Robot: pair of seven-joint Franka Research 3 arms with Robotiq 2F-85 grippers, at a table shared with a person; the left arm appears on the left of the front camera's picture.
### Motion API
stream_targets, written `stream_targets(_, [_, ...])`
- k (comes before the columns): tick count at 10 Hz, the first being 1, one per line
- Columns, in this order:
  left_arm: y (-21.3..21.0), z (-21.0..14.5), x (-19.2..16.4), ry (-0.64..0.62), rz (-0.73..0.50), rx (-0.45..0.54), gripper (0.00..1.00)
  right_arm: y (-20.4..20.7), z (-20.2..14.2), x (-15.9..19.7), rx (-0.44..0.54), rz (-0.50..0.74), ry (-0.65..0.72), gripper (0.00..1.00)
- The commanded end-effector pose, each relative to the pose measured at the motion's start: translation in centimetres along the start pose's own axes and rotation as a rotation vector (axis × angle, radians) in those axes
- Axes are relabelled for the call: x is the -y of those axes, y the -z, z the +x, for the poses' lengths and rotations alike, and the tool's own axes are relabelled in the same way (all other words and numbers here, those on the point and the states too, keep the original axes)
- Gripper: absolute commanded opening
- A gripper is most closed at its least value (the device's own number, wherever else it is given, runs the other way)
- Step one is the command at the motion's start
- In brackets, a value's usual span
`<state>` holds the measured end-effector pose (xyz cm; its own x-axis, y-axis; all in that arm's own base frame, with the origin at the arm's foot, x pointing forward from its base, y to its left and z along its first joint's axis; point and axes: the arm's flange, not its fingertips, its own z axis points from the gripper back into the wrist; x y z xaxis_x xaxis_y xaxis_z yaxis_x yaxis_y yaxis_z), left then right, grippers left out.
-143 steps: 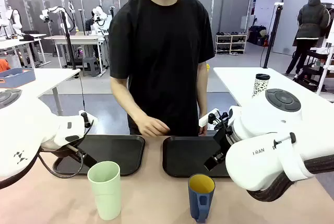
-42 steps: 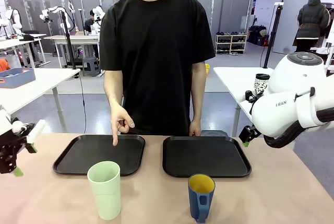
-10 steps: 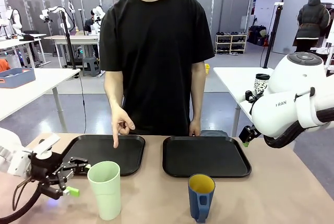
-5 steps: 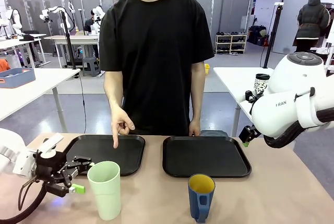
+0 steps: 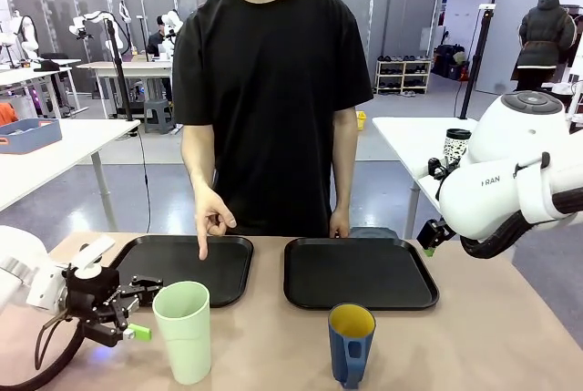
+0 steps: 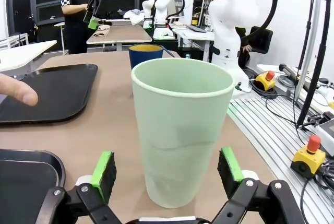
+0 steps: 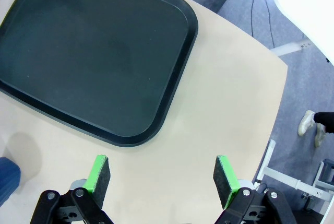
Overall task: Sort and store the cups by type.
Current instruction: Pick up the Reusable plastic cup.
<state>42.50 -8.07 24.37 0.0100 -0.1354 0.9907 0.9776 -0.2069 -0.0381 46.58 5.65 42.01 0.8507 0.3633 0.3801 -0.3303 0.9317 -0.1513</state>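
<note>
While the left end effector [image 5: 148, 308] sits released, green pads either side of the tall pale green plastic tumbler [image 5: 183, 332] and not touching it, nothing's gripped yet. Tumbler stands upright on the tabletop [image 5: 264, 345], just robot-side of the left black tray [image 5: 182, 268]. Person's hand [image 5: 211, 218] points into that tray. Dark blue handled mug, yellow inside [image 5: 351, 344], is well right of the tray. Right end effector [image 7: 162, 174] is released, empty. Tumbler looks light, thin-walled, smooth, tapered, so it'll likely flex or slip. Take it mid-wall, gentle squeeze.

Tall pale green tumbler [image 5: 182, 334] and yellow-lined blue mug [image 5: 351, 354] stand upright, well apart.
</note>
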Motion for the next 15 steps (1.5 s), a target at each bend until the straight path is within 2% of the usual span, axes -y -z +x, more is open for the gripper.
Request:
stream_targets(1, [0.6,-0.2,-0.9,0.004,-0.028,0.02,1.0,0.1,0.0,0.0,0.0,0.001,0.002,1.0])
stream_targets(3, [1.4,-0.5,-0.6,0.005,-0.077,0.013,1.0,0.1,0.0,0.0,0.0,0.001,0.002,1.0])
stream_targets(15, [6.5,-3.0,-0.4,0.038,-0.134,0.091,1.0,0.1,0.0,0.0,0.0,0.001,0.002,1.0])
